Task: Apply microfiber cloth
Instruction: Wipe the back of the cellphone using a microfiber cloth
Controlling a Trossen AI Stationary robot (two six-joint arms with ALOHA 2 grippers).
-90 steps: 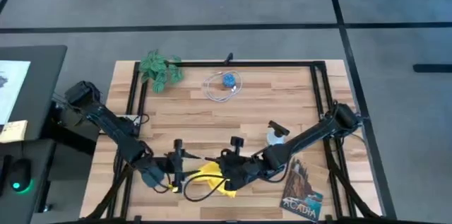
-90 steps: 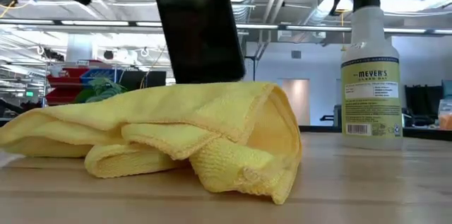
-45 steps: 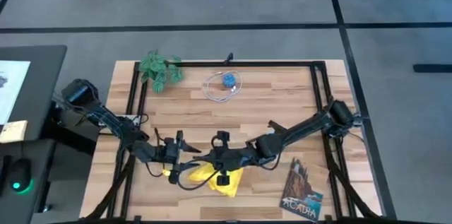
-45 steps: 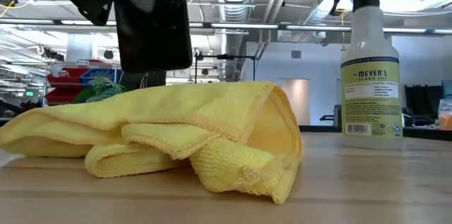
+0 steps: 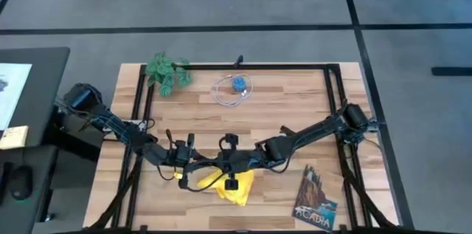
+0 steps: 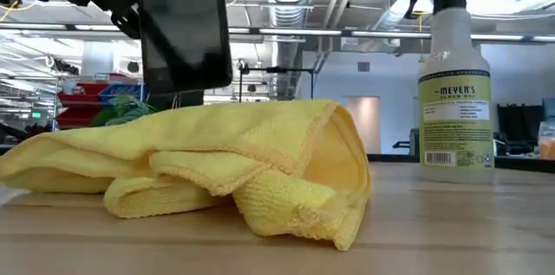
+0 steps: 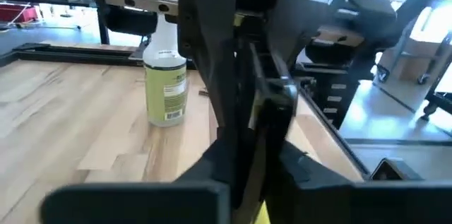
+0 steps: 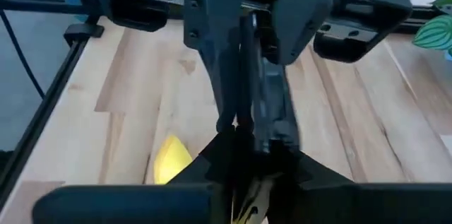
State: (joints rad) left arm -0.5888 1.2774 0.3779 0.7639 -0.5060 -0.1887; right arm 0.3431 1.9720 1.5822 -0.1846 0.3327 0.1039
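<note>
Microfiber cloth (image 5: 230,187) lies crumpled on the table; just above it the left gripper (image 5: 193,162) and right gripper (image 5: 225,162) meet, each apparently pinched narrow on the black smartphone (image 6: 185,36). Risk: with both jaws on one thin slab, an uneven release could drop it onto the cloth or twist it, and the cloth is untouched. Low view shows the phone clear above the cloth and a spray bottle (image 6: 454,84) beside the cloth; the high view shows only the bottle's black top

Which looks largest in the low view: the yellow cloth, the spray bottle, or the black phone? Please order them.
1. the microfiber cloth, though it lies nearest the camera.
2. the spray bottle.
3. the black phone, clearly smaller.
</note>
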